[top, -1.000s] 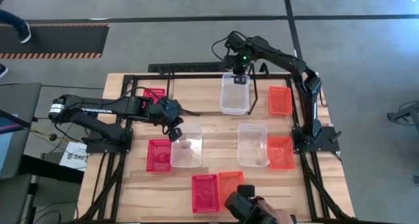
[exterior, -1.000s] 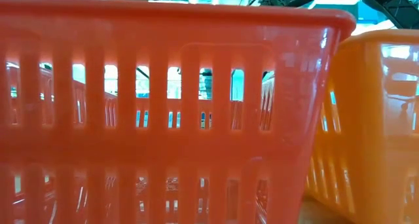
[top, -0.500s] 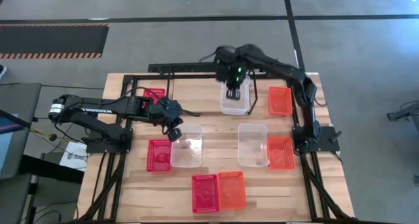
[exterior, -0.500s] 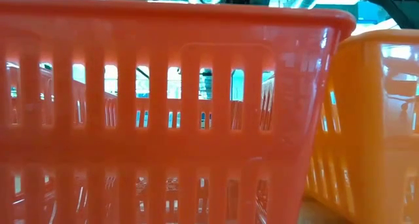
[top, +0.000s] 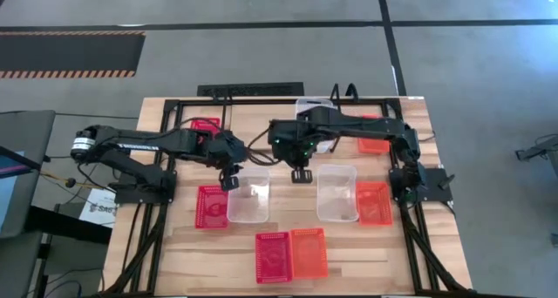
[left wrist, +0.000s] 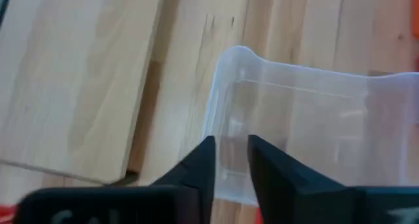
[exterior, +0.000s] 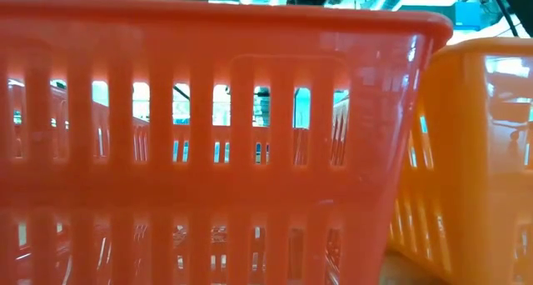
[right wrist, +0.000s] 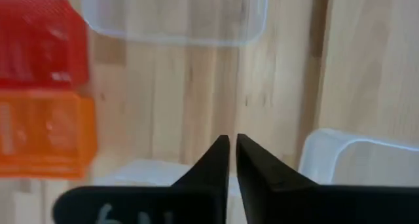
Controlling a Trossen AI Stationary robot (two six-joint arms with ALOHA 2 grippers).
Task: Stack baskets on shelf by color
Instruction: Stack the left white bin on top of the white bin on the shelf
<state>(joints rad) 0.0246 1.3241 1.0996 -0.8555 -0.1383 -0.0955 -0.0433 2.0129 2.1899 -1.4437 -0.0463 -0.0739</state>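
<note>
In the high view my left gripper [top: 232, 181] is at the far left corner of a clear basket [top: 249, 195] standing on the table beside a red basket [top: 211, 207]. My right gripper [top: 301, 172] is shut and hovers over bare wood between that clear basket and a second clear basket [top: 337, 192]; the right wrist view shows its fingers [right wrist: 230, 145] closed on nothing. At the far side, the shelf [top: 342, 92] bears a clear basket [top: 312, 104], a red basket [top: 206, 124] and an orange basket [top: 377, 145], the last two partly hidden by the arms. My left gripper [left wrist: 230, 160] is in the air over the clear basket's end wall [left wrist: 222, 112] near its corner [left wrist: 232, 52], coming from above. The basket stands flat on the table.
An orange basket [top: 375, 202] lies right of the second clear one. A red basket [top: 272, 256] and an orange basket [top: 309, 253] sit side by side at the near edge; they fill the low view [exterior: 216, 135]. The black frame [top: 174, 106] rims the table.
My right gripper has left the clear basket on the shelf and travelled toward the near edge and slightly left, and is still moving over the table's middle between the two clear baskets. A person's hand at the near edge has withdrawn. My left gripper has turned a little, come slightly down and begun to open.
</note>
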